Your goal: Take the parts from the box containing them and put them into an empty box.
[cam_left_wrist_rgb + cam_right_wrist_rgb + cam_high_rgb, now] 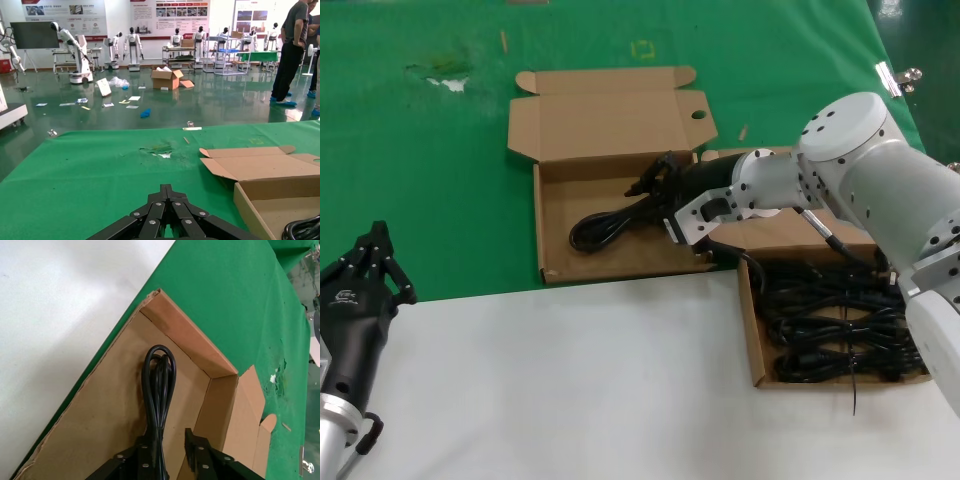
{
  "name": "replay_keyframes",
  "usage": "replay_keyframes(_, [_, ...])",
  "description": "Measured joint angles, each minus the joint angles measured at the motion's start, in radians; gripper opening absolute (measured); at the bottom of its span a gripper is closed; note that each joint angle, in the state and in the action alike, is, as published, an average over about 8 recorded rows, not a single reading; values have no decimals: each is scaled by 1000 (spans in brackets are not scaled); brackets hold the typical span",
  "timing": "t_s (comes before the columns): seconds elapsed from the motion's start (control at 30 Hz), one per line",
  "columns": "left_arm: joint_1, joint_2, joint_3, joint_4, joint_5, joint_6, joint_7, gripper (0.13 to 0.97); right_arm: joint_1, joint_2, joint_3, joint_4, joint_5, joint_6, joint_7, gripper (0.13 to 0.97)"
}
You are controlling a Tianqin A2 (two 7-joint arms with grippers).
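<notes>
One coiled black power cord (610, 225) (159, 380) lies on the floor of the left cardboard box (552, 262) (185, 332), its loop end pointing toward the box's left wall. My right gripper (655, 180) (172, 440) hovers over the cord's plug end, open, with the cord running along one finger and a gap to the other. Several more parts (840, 320) fill the right box (752, 335), beneath my right arm. My left gripper (375, 250) (167, 192) is parked, shut, at the table's near left.
The left box's lid flaps (610, 110) lie open on the green cloth behind it. White tabletop (570, 380) spreads in front of both boxes. A metal clip (895, 78) sits at the far right.
</notes>
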Motion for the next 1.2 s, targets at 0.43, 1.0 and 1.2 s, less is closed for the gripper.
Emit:
replay_keyframes(0.43, [0, 0, 0, 0, 0, 0, 0, 140, 3, 24, 43, 6, 30, -109, 102, 382])
replay_keyframes(1.0, [0, 0, 0, 0, 0, 0, 0, 140, -141, 184, 100, 347, 94, -219, 452, 744])
replay_keyframes(1.2, [0, 0, 0, 0, 0, 0, 0, 140, -261, 273, 108, 601, 95, -186, 677, 852])
